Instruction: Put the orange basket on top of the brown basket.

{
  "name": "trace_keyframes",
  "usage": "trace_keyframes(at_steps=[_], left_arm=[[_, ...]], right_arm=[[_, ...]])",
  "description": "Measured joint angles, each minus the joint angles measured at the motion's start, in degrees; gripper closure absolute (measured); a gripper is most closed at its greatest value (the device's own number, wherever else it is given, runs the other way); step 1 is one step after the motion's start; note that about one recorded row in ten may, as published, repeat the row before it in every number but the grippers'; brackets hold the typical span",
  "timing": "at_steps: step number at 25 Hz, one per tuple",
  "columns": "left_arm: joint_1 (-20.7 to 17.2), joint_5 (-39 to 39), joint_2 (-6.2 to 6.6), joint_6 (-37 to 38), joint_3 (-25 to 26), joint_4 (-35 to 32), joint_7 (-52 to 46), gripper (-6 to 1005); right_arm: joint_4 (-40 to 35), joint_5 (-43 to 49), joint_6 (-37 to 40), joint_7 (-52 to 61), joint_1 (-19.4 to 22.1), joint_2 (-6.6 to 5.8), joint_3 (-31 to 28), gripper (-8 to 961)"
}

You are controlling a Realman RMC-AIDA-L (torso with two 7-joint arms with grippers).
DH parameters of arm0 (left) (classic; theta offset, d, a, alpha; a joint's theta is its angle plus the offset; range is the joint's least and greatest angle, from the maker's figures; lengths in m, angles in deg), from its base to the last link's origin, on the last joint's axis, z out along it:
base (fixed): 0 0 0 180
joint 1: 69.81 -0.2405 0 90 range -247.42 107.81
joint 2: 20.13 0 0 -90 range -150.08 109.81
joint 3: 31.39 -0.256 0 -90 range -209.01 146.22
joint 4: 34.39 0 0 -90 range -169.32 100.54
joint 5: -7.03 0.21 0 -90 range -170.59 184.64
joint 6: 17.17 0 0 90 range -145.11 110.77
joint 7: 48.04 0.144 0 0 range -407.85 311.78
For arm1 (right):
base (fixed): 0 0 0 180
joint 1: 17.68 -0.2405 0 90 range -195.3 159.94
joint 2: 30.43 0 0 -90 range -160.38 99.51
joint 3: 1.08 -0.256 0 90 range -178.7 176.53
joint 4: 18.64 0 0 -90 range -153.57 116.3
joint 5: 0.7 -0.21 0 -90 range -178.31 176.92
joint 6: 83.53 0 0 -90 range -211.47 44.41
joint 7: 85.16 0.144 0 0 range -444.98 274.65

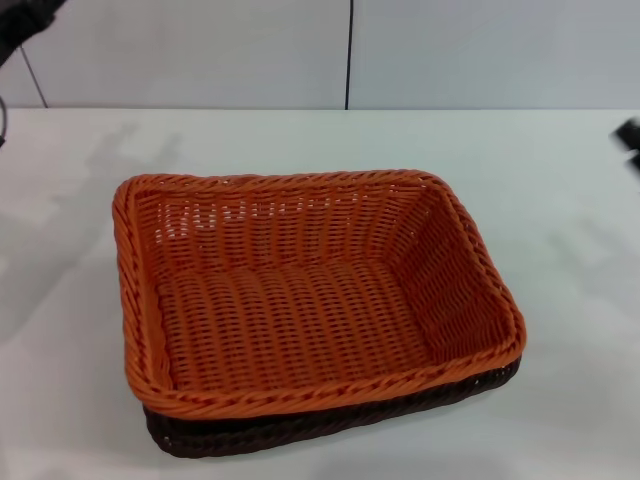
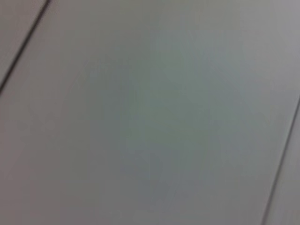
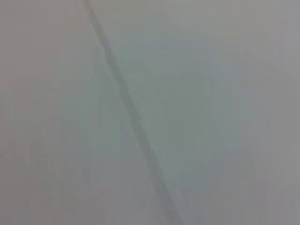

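In the head view the orange basket (image 1: 300, 300) sits nested on top of the brown basket (image 1: 330, 420), whose dark rim and side show only along the near and right edges beneath it. The orange basket is empty. A dark part of my left arm (image 1: 25, 25) shows at the top left corner, and a dark bit of my right arm (image 1: 630, 145) at the right edge; both are well away from the baskets. Neither gripper's fingers show. Both wrist views show only a plain grey panelled surface with dark seams.
The baskets stand on a white table (image 1: 560, 250). A white wall with a dark vertical seam (image 1: 349, 55) rises behind the table's far edge.
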Motion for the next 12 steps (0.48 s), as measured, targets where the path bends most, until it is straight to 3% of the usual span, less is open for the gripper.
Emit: trace_keyframes(at_steps=[2,8,12], left_arm=[[-0.61,-0.06,-0.01,-0.77,1.92,0.01,0.02,139],[-3.23,-1.60,-0.09,-8.34,9.47,-2.92,4.46,140],[-5.37,-6.76,-0.23,-12.24,11.47,-6.85,10.08,140]], right_arm=[[-3.47,-2.49,-1.84,-0.13,0.84,-0.03,-1.49,299],[-8.40,-6.85,-11.45,-1.94,1.28,-0.19,-8.12,297],[-8.41,-8.60,-13.94,-5.60,0.41,-0.21,-11.89,297]])
